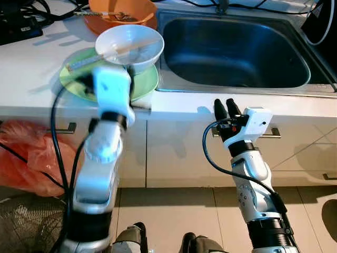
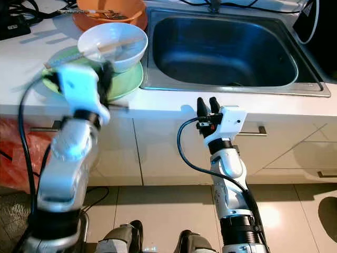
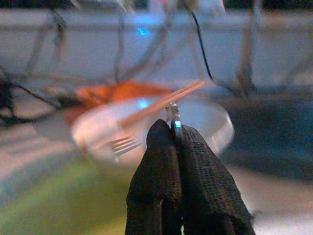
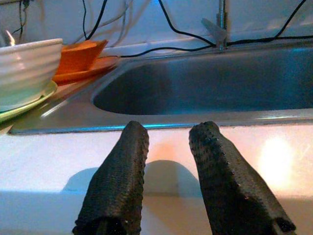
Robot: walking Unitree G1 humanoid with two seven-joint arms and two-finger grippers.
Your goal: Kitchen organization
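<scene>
A white ribbed ceramic bowl sits on a round pale-green plate at about 10 o'clock on the white worktop, with a wooden chopstick and a metal fork lying inside it. Behind it, toward 11 o'clock, stands an orange bowl holding more utensils. The stainless-steel sink basin fills the 1 o'clock part of the worktop, just beside the plate. The left end effector is raised over the near edge of the green plate, its black fingers pressed together on a thin shiny metal piece that sticks up between the tips; what that piece belongs to cannot be told. The right end effector is held low at the worktop's front edge at about 3 o'clock, fingers narrowly parted and holding nothing, pointing toward the sink. An orange plastic bag lies on the floor at 8 o'clock.
</scene>
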